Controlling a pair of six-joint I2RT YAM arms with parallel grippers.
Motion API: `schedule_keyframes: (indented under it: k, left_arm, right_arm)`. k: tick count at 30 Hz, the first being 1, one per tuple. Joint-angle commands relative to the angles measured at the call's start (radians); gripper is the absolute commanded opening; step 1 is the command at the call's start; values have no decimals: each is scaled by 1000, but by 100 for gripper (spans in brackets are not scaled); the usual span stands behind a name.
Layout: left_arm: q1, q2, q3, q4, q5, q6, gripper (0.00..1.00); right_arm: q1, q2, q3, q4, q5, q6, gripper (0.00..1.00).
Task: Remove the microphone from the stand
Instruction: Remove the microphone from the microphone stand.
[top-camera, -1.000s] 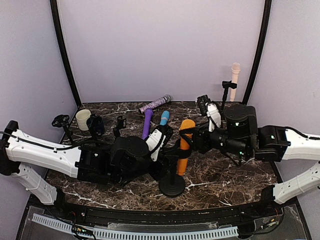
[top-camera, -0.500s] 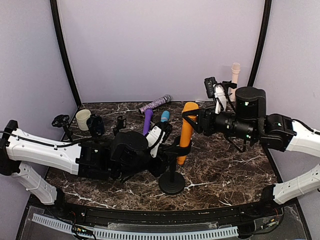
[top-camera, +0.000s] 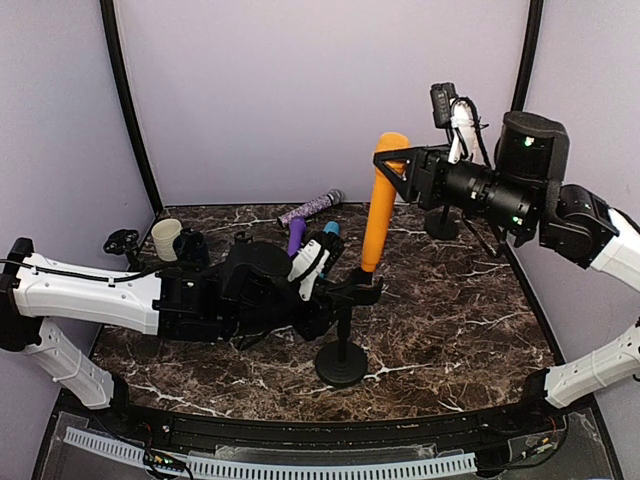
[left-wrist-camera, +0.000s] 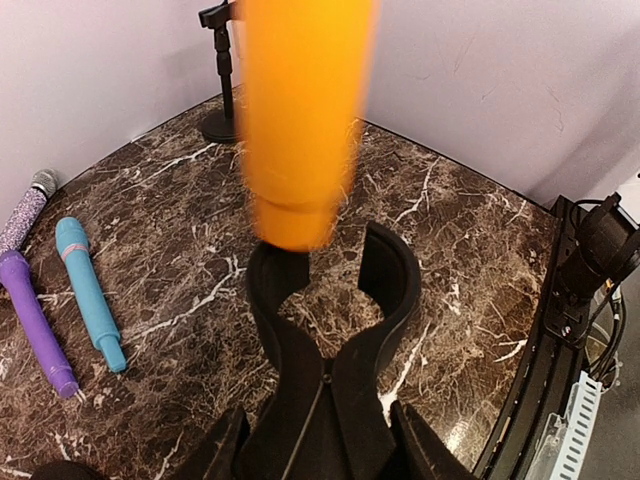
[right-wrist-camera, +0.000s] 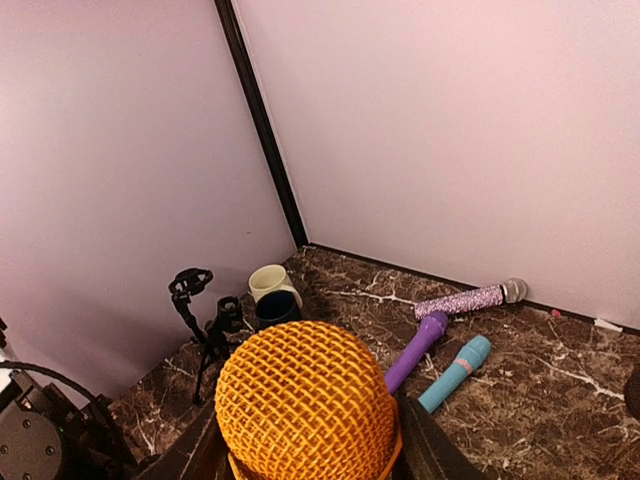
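The orange microphone (top-camera: 380, 205) hangs upright in the air, held near its mesh head by my right gripper (top-camera: 402, 165), which is shut on it. Its lower end (left-wrist-camera: 296, 225) hovers just above the stand's empty black clip (left-wrist-camera: 330, 285), apart from it. The stand (top-camera: 341, 362) rests on its round base near the table's front middle. My left gripper (top-camera: 335, 292) is shut on the stand just below the clip, its fingers (left-wrist-camera: 218, 452) flanking the neck. The right wrist view shows the orange mesh head (right-wrist-camera: 305, 400) between my right fingers.
A purple microphone (top-camera: 295, 240), a blue one (top-camera: 328, 235) and a glittery one (top-camera: 310, 208) lie at the back. A cream cup (top-camera: 166, 238), a dark cup (top-camera: 190, 250) and black microphone stands are at back left. Another stand (top-camera: 440, 222) is at back right.
My right gripper has risen up and back with the orange microphone, drawing it out of the clip. The left gripper has kept its hold on the stand.
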Motion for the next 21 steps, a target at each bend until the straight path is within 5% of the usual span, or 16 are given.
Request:
schedule_keyframes:
  k: [1,8,21]
  left_arm:
    - [31,-12,9,-113,2,37,5]
    - [104,-105,-38,-177,-55,49,5]
    - [283,-290,-187,-206,-70,94,5]
  right_arm:
    - [-15,12,82,17,106,-60,20]
    - [-135,49,127,-21,93,-26,20]
    - [-460,206,-145,201,-288,303,18]
